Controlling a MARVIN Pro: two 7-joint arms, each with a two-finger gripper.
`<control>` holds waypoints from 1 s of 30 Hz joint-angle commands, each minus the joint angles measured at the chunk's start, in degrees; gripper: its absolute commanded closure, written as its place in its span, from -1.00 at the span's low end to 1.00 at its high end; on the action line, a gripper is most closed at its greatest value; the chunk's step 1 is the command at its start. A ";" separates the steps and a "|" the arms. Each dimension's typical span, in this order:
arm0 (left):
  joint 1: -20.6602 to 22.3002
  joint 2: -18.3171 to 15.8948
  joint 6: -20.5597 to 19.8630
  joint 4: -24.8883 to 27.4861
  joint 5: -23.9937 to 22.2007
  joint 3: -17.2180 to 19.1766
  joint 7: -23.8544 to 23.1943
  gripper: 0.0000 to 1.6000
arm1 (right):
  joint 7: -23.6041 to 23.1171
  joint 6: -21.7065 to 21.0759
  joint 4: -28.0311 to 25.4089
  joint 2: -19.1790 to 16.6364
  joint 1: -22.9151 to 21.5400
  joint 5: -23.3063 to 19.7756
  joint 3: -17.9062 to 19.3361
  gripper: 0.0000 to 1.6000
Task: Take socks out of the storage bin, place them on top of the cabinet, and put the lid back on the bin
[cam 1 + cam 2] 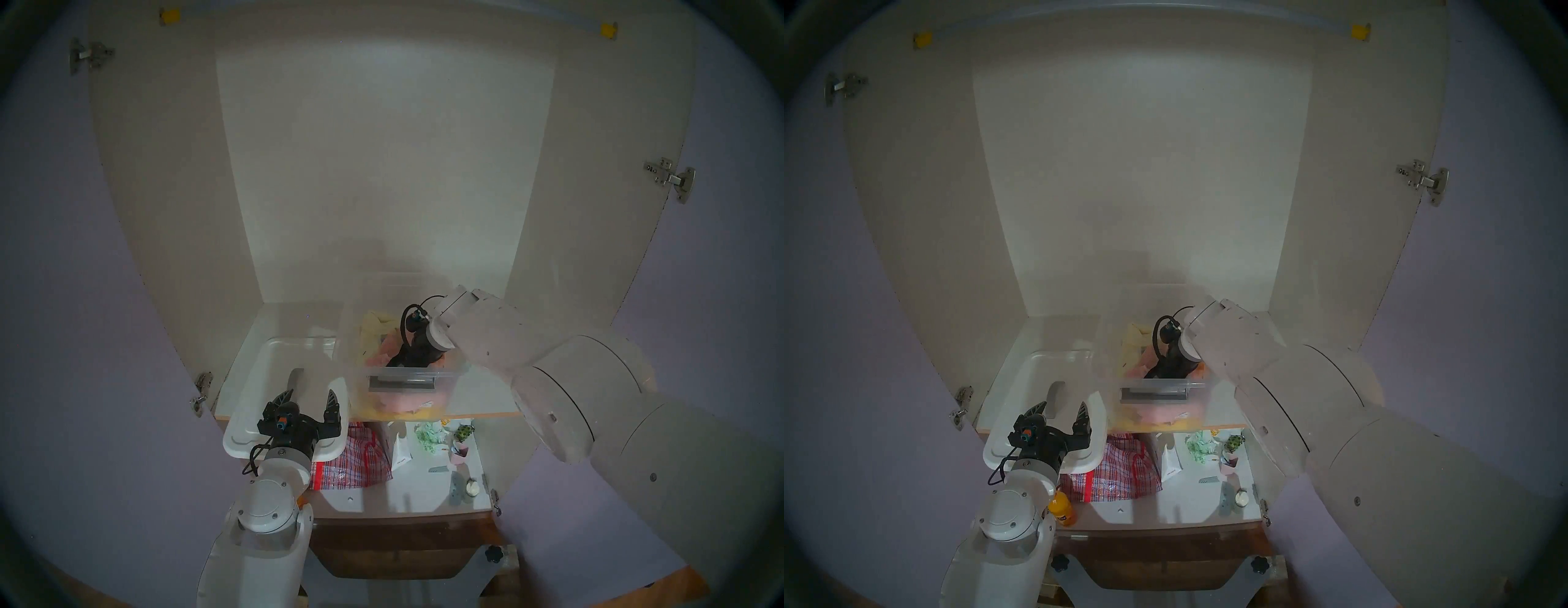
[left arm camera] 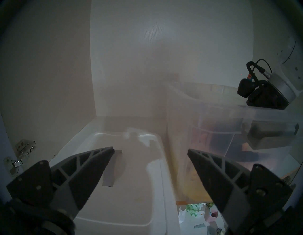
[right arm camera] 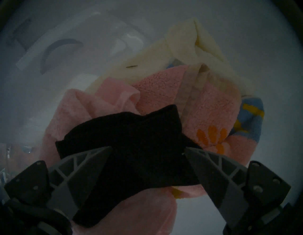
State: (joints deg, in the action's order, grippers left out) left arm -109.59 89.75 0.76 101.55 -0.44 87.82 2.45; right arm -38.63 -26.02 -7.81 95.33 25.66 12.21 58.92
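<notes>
right claw (image 3: pixel 148 151): fingers apart, down inside bin (image 1: pixel 460 370), straddling black socks (image 3: pixel 131 147), not clamped
socks: lying on pink cloths (image 3: pixel 213 105) in bin
left claw (image 1: pixel 309 403): fingers apart, above lid (image 1: pixel 271 361)
lid: on cabinet (image 1: pixel 382 170) shelf, left of bin

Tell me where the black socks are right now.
In the right wrist view, the socks lie inside the storage bin on top of the pink cloths, between the open fingers of the right gripper.
</notes>
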 commanded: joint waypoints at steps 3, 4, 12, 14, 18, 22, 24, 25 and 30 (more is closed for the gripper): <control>0.57 0.00 0.40 1.40 -0.07 -0.16 -0.19 -1.00 | 2.85 4.40 -1.08 0.35 2.03 -0.96 1.36 -1.00; 0.58 0.01 0.40 1.39 -0.06 -0.16 -0.19 -1.00 | 3.06 4.50 -1.06 0.25 2.41 -1.79 2.29 -1.00; 0.58 0.00 0.40 1.38 -0.06 -0.17 -0.16 -1.00 | 5.34 6.05 -1.38 -0.01 2.55 -2.23 4.47 1.00; 0.58 0.00 0.40 1.38 -0.07 -0.17 -0.16 -1.00 | 6.10 6.59 -1.67 -0.26 2.12 -2.23 4.85 1.00; 0.59 0.00 0.40 1.37 -0.06 -0.17 -0.15 -1.00 | 6.76 7.01 -2.16 -0.98 0.88 -3.17 6.38 1.00; 0.58 0.00 0.40 1.38 -0.07 -0.18 -0.15 -1.00 | 6.90 6.94 -2.43 -1.56 -0.35 -3.67 8.68 1.00; 0.57 -0.01 0.41 1.42 -0.07 -0.18 -0.16 -1.00 | 7.20 7.04 -2.40 -1.64 -0.54 -4.07 10.58 1.00; 0.56 -0.01 0.41 1.43 -0.08 -0.18 -0.16 -1.00 | 7.29 7.22 -2.43 -1.64 -0.64 -3.91 10.82 1.00; 0.52 -0.03 0.41 1.52 -0.10 -0.18 -0.20 -1.00 | 8.02 8.23 -2.31 -1.21 -0.52 -3.65 13.00 1.00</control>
State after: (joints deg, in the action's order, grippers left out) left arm -109.58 89.74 0.76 101.52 -0.44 87.79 2.52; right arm -31.41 -19.77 -8.84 93.64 27.18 8.89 71.68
